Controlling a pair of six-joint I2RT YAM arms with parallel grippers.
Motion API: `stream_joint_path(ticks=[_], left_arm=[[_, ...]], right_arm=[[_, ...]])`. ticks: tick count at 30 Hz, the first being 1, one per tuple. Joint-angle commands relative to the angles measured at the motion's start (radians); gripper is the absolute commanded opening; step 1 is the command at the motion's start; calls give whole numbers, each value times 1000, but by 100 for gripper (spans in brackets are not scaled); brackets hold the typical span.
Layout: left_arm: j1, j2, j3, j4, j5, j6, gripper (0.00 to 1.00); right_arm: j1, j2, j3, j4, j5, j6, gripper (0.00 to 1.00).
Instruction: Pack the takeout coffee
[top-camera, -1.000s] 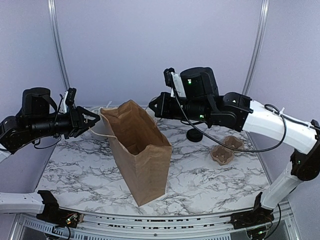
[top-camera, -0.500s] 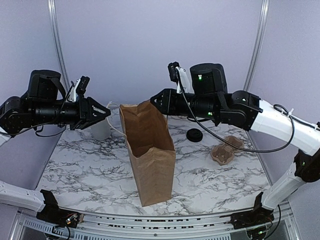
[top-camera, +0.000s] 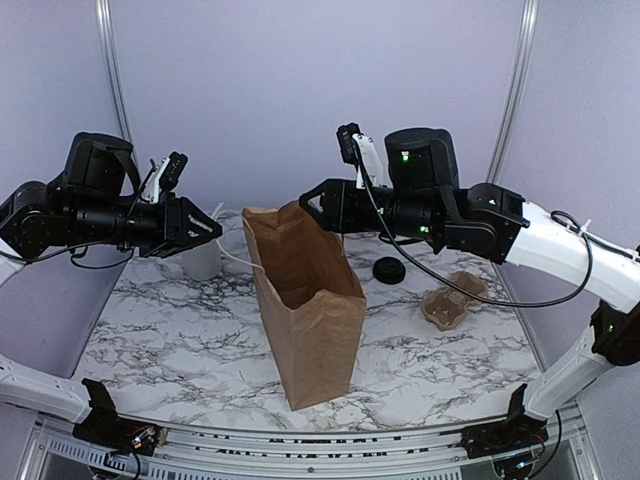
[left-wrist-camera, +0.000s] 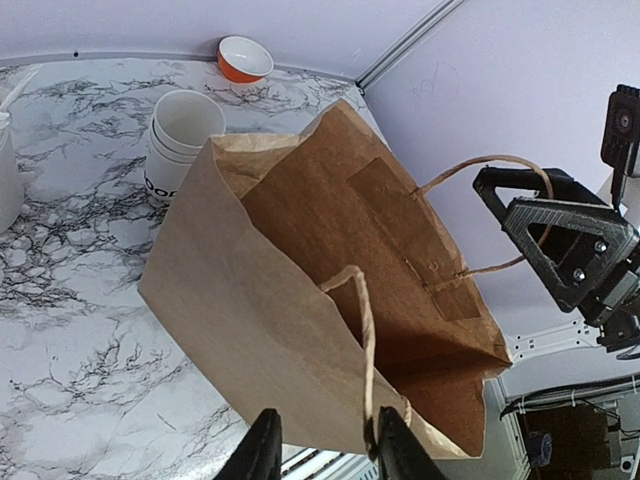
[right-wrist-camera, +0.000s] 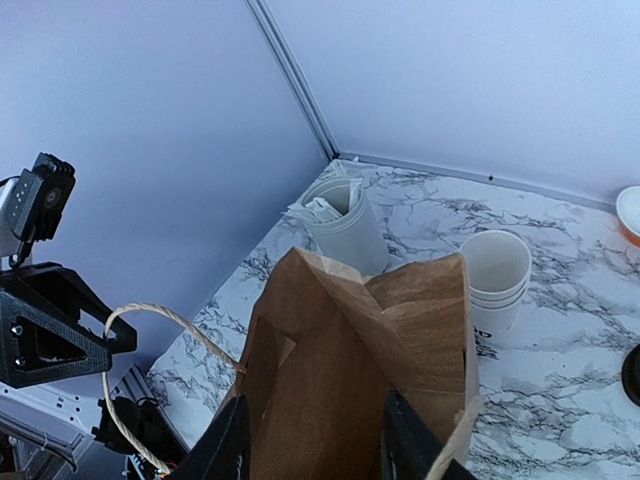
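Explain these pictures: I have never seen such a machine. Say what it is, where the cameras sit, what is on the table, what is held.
Two robot arms stand at a marble table, each with a two-finger gripper. One picture looks down from above and behind; the other two come from wrist cameras. A brown paper bag stands open mid-table. Around it: stacked white paper cups, a canister of utensils, an orange bowl, a black lid and a cardboard cup carrier. The left gripper is open, a bag handle running between its fingers; the right gripper is open at the opposite side. Nothing looks gripped.
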Motion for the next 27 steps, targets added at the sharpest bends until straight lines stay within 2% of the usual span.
stream_joint_path(ticks=[1, 7, 13, 19, 23, 27], left_arm=[[-5, 14, 40, 3, 31, 26, 33], [-8, 39, 47, 36, 35, 28, 24], [-13, 56, 42, 83, 53, 26, 13], [-16, 73, 57, 123, 67, 27, 8], [-16, 87, 65, 124, 59, 28, 0], [-15, 88, 88, 120, 47, 36, 0]], right_arm=[[8, -13, 33, 27, -17, -28, 43], [10, -18, 41, 14, -19, -43, 47], [10, -26, 66, -24, -12, -80, 57], [10, -45, 90, -68, 28, -122, 65], [9, -49, 115, -122, 74, -136, 74], [-12, -53, 131, -204, 112, -139, 83]])
